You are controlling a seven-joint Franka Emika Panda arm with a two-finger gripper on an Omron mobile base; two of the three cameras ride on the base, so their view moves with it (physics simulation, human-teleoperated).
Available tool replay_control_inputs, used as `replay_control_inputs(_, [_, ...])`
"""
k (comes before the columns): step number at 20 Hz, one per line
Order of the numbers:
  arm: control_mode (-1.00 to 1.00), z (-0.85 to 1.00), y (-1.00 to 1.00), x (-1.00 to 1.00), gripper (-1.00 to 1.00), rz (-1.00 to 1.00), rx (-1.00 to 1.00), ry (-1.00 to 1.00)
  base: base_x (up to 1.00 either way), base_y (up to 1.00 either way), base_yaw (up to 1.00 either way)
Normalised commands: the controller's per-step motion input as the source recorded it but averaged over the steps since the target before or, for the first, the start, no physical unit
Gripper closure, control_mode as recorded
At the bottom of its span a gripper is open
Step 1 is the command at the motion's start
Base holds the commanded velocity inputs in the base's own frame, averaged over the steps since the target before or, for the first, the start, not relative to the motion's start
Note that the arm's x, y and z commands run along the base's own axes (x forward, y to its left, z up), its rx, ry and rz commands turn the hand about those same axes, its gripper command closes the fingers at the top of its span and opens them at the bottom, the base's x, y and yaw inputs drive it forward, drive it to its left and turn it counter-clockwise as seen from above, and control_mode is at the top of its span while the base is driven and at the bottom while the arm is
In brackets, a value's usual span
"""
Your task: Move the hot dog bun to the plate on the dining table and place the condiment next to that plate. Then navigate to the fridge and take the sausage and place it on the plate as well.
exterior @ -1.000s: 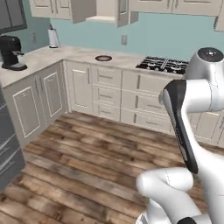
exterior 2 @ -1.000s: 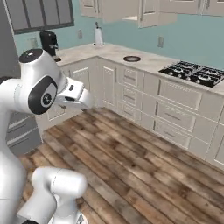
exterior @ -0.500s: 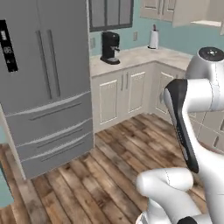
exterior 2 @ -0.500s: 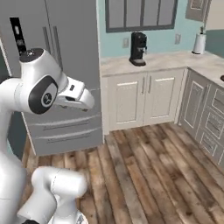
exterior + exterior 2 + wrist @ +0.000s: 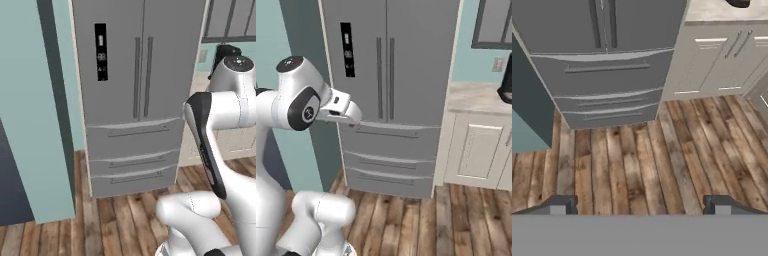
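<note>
Fridge [image 5: 135,90] faces you, doors closed, since the sausage must come from inside; your gripper [image 5: 639,205] hangs spread and empty before its drawers.

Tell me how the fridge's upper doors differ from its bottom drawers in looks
The upper doors are tall panels side by side, while the bottom drawers are wide, short and stacked. The doors carry long vertical handles at the centre seam; the drawers have horizontal bar handles. The left door holds a black dispenser panel; the drawers are plain. Both are the same grey metal, and all are shut.
</note>
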Motion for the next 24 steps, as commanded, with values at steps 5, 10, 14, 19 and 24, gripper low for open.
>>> replay_control_inputs(5, [1.0,0.0,0.0,0.0,-1.0,0.0,0.0,0.0,0.69,-0.01,0.28])
replay_control_inputs(10, [1.0,0.0,0.0,0.0,-1.0,0.0,0.0,0.0,0.47,-0.29,0.17])
replay_control_inputs(14, [1.0,0.0,0.0,0.0,-1.0,0.0,0.0,0.0,0.61,-0.12,0.11])
replay_control_inputs(19, [1.0,0.0,0.0,0.0,-1.0,0.0,0.0,0.0,0.36,-0.31,0.04])
replay_control_inputs(24, [1.0,0.0,0.0,0.0,-1.0,0.0,0.0,0.0,0.08,-0.66,0.0])
